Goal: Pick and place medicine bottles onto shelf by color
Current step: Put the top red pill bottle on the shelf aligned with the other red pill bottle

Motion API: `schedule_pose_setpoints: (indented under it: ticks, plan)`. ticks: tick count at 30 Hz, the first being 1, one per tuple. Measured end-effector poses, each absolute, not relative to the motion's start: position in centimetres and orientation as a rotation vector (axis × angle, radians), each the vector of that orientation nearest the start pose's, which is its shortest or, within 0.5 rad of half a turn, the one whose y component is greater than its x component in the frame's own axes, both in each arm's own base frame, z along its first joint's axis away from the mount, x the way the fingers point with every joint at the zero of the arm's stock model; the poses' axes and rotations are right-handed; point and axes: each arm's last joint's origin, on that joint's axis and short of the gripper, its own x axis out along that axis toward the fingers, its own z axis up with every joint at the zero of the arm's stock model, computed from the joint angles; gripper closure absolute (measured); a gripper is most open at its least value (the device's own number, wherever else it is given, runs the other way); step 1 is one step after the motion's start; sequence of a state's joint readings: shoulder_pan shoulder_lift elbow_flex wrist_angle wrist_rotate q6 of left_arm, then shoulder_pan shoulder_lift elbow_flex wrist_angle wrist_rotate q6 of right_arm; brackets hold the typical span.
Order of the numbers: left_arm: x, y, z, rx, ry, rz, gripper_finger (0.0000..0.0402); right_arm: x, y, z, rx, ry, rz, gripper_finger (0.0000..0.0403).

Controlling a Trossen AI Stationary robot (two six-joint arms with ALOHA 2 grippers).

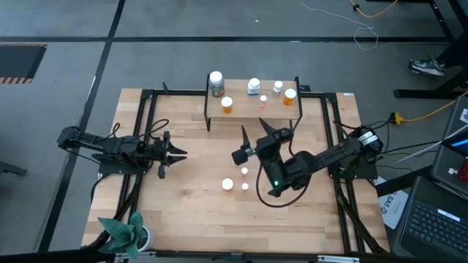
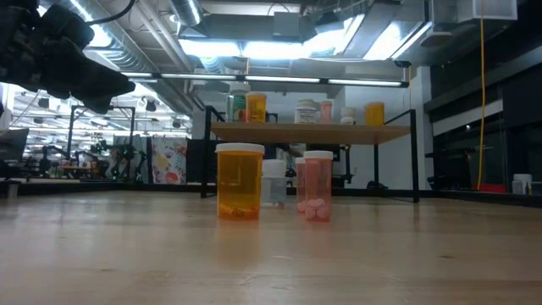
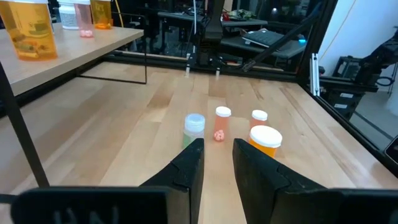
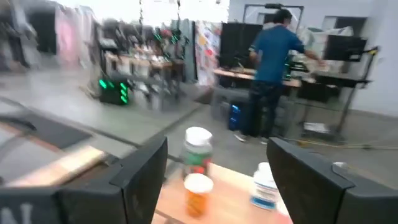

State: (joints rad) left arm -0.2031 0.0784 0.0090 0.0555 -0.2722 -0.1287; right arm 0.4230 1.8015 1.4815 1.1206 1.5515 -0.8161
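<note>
Overhead, the right hand (image 1: 252, 137) is hovering spread near the shelf (image 1: 252, 102); left hand (image 1: 178, 153) is waiting slightly open; bench-level, pink pills are showing inside one bottle (image 2: 318, 197); labels unreadable.

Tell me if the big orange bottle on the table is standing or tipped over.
Standing. The low view shows the orange bottle upright on the table, white cap on top.

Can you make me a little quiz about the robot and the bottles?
1. True or false: the right tool is holding something.
2. How many bottles stand on the shelf?
3. The biggest bottle on the table is: A orange, B green, C white.
Key: 1 false; 2 six; 3 A.
</note>
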Motion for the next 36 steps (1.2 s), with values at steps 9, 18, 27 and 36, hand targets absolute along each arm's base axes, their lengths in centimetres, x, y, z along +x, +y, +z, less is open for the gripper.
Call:
schedule_pose_setpoints:
  ticks: [9,18,27,36]
  plan:
    - [10.0,-1.3,16.6,-0.118,0.01,0.07,0.0321,38.7,14.4,42.1,-0.036,-0.265,-0.453,0.0141]
    - [10.0,-1.3,16.6,-0.117,0.012,0.069,0.0321,40.0,12.1,40.4,0.235,0.354,-0.257,0.0141]
    - [10.0,-1.3,16.6,-0.117,0.012,0.07,0.0321,33.8,12.9,37.4,0.17,0.792,-0.54,0.0141]
    - [10.0,-1.3,16.6,-0.152,0.008,0.076,0.0321,31.5,9.9,36.6,0.109,1.035,-0.687,0.0141]
